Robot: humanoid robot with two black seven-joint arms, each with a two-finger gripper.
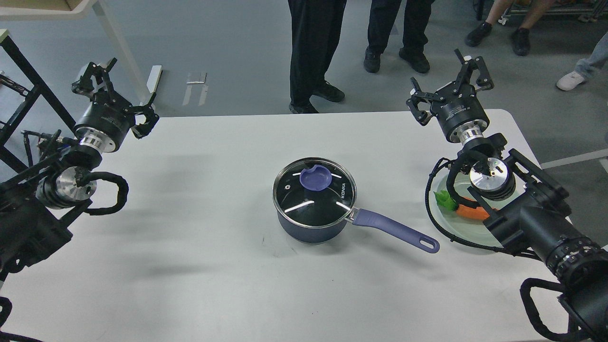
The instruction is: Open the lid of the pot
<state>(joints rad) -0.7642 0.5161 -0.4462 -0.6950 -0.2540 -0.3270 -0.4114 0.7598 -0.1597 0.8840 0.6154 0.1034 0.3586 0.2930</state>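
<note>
The pot (311, 228), a small dark navy saucepan, stands in the middle of the white table (199, 266). Its long purple-blue handle (394, 230) points right and slightly toward me. The pot lid (327, 202), clear glass with a steel rim, sits flat on the pot, its purple-blue knob (316, 179) at the top. My left gripper (121, 95) hovers open at the table's far left corner, well away from the pot. Over the far right of the table, my right gripper (444, 85) is open and empty, also far from the lid.
A pale green glass plate (451, 228) holding an orange carrot with green leaves (468, 211) lies under my right forearm, just right of the handle's end. People's legs (313, 52) stand beyond the far table edge. A black frame (19, 90) rises at the left.
</note>
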